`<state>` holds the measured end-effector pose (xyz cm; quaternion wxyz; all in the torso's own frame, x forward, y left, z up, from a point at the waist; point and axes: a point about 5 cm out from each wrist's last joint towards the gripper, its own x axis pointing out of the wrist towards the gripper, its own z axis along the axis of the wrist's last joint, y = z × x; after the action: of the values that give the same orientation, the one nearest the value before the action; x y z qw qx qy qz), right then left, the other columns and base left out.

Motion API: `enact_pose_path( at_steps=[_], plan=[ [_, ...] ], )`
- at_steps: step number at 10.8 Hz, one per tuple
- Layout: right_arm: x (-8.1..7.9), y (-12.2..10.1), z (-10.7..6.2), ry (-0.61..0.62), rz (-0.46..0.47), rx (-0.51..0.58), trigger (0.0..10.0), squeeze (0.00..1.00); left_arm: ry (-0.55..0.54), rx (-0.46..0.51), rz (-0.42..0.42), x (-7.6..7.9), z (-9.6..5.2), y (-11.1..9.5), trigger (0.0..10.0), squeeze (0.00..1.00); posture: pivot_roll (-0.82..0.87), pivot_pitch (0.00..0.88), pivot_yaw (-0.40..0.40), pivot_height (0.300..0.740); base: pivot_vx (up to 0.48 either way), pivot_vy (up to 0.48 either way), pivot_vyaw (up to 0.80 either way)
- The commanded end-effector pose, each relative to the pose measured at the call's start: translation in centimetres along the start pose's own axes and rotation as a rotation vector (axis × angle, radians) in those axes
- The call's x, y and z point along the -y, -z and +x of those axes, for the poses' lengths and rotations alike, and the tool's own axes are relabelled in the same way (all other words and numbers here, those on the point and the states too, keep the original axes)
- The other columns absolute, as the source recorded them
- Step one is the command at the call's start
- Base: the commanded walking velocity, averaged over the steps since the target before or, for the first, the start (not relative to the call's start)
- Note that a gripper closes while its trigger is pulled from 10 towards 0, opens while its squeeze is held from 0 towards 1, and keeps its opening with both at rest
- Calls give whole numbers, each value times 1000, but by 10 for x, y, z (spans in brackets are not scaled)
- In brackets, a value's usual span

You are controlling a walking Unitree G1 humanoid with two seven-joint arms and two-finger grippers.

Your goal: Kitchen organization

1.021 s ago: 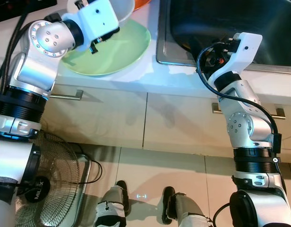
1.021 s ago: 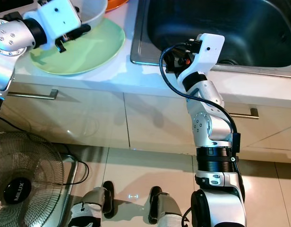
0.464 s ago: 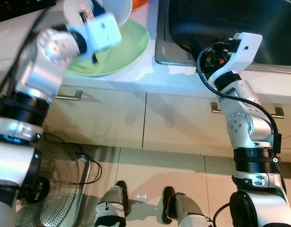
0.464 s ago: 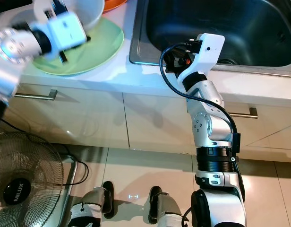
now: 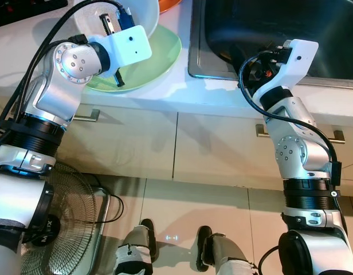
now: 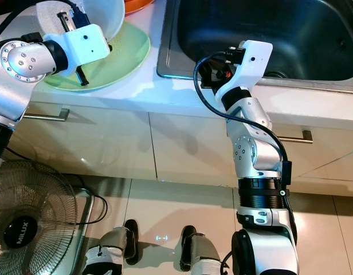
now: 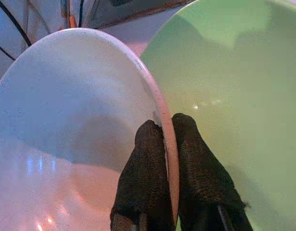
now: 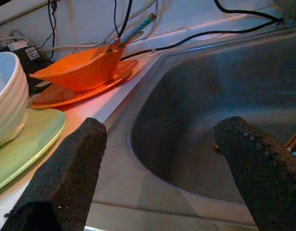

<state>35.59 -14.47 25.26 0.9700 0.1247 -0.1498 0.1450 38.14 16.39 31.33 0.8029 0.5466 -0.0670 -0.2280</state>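
Left end effector [image 7: 165, 144] swung inward; pinches white bowl [image 7: 66, 120] rim | right end effector [image 8: 160, 168] wide open

Floor and cabinet clutter
Fan [image 5: 47, 229] near left on tiled floor [image 5: 188, 200]; cabinet handles [image 5: 85, 117]; black cables [image 8: 186, 36] far behind.

White bowl [image 7: 66, 120] tilted over green plate [image 7: 234, 82].

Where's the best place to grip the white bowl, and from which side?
By its thin rim, from above: one finger inside the white bowl, one outside. The left gripper pinches it this way on the side over the green plate; the bowl is too wide to span.
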Motion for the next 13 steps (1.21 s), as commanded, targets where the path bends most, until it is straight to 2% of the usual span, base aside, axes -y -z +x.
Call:
enact_pose_path(
  at_steps=[1, 4, 5, 7, 8, 9, 10, 11, 12, 13],
  plan=[
    [-2, -5, 2, -5, 0, 13, 10000, 0, 0, 3, 8, 2, -1, -1, 0, 0, 183, 269, 0, 740, 0, 0, 0],
    [-3, -5, 2, -8, 0, 14, 10000, 0, -21, 8, 2, -1, -1, -2, 0, 0, 182, 262, -3, 740, 0, 0, 0],
    [-3, -5, 2, -8, 0, 15, 10000, 0, -71, 28, -11, -8, -2, -6, 0, 0, 182, 260, -3, 740, 0, 0, 0],
    [-3, -6, 3, -6, -1, 15, 10000, 0, -318, 125, -8, -41, -10, -28, 0, 0, 184, 264, -4, 740, 0, 0, 0],
    [-3, -5, 3, -6, 1, 13, 10000, 0, -384, 188, -10, -49, -14, -39, 0, 0, 183, 265, -2, 740, 0, 0, 0],
    [-3, -5, 3, -6, 1, 13, 10000, 0, -408, 234, -3, -50, -16, -47, 0, 0, 182, 267, -3, 740, 0, 0, 0],
    [-3, -5, 3, -5, 2, 14, 10000, 0, -406, 284, 14, -46, -16, -55, 2824, 0, 181, 269, -3, 740, 0, 0, 0],
    [-3, -8, 5, 2, 6, 25, 10000, 153, -377, 348, 9, -28, -10, -68, 10000, 0, 179, 271, -3, 740, 0, 0, 0],
    [-2, -14, 6, 15, 31, 43, 10000, 1000, -347, 375, 4, -14, -6, -74, 10000, 0, 177, 271, -4, 740, 0, 0, 0],
    [-2, -22, 8, 16, 46, 68, 10000, 1000, -318, 391, -2, -4, -2, -79, 10000, 0, 171, 273, -2, 740, 0, 0, 0]
  ],
)
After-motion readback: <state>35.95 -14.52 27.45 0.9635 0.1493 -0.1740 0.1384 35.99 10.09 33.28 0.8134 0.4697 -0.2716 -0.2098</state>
